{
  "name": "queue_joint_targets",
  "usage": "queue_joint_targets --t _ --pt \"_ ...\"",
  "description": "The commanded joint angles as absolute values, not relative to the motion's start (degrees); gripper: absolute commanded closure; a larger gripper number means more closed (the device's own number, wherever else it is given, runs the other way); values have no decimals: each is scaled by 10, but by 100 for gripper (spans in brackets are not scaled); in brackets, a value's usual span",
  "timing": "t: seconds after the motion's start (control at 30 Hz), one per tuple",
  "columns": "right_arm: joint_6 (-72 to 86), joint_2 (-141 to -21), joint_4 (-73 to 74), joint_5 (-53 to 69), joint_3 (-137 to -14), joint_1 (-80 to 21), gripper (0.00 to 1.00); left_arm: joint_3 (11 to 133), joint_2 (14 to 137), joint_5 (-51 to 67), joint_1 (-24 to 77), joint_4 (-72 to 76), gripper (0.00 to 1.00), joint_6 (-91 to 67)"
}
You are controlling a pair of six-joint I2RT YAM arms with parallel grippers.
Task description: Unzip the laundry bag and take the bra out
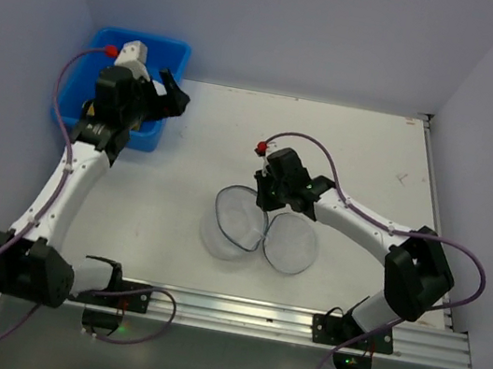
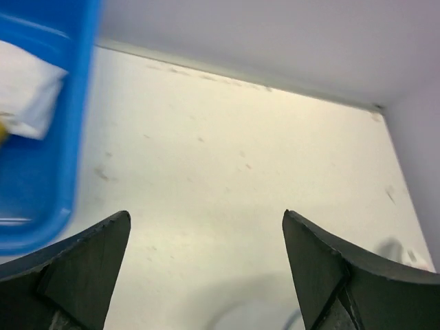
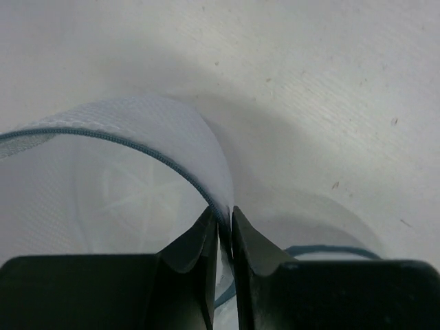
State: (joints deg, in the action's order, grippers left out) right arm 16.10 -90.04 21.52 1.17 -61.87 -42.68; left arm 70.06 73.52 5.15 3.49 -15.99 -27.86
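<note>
Two arms show from above. The left arm reaches up to the far left corner of the table (image 1: 372,168). The left pincer (image 1: 178,95) hangs at the rim of the blue tub (image 1: 157,42), well apart from the laundry bag (image 1: 234,230). The right arm bends in from the right edge. The right pincer (image 1: 267,202) is down on the bag's far rim. The bag sits mid-table, with its round flap (image 1: 291,244) lying open on its right.

From the left wrist, the left pincer (image 2: 206,216) is spread wide with nothing between its fingers. Something white (image 2: 24,96) lies in the tub (image 2: 62,137).

From the right wrist, the right pincer (image 3: 221,213) is pressed almost together, pinching the bag's thin mesh rim (image 3: 199,137) beside the dark zip line (image 3: 137,148).
</note>
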Motion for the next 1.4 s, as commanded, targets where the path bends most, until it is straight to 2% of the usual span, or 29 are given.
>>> queue_joint_targets --t 0.0,0.07,0.1,0.17,0.2,0.33,0.47,0.63,0.7,0.87,1.0,1.13,1.23,1.33,1.37 --pt "131 -917 242 14 -686 -425 82 576 688 141 79 -192 6 -281" --pt "144 -918 252 4 -700 -425 72 530 648 142 113 -186 7 -300" --pt "149 -915 255 1 -705 -425 60 508 637 142 124 -182 8 -307" --pt "172 -904 257 -17 -705 -425 47 449 613 148 152 -169 9 -333" --pt "181 -889 260 -39 -698 -425 36 432 607 145 162 -165 10 -341" --pt "261 -833 284 -117 -650 -411 22 359 583 138 198 -137 14 -389" --pt "356 -766 316 -143 -561 -354 18 321 585 112 257 -122 16 -418" --pt "429 -691 317 -122 -435 -261 18 278 610 78 279 -95 21 -441" --pt "433 -683 304 -106 -409 -231 22 257 632 75 286 -77 25 -446" --pt "440 -716 257 -21 -388 -199 25 245 686 52 305 -33 35 -458" --pt "448 -750 229 -3 -380 -196 28 247 715 33 309 -25 40 -459" --pt "450 -779 195 45 -370 -194 35 244 721 20 311 -20 48 -460" --pt "453 -801 180 61 -366 -195 44 242 722 16 311 -20 53 -459" --pt "456 -814 175 66 -366 -195 59 240 723 13 312 -21 61 -459" --pt "456 -813 175 66 -366 -195 70 240 723 11 311 -23 64 -459"
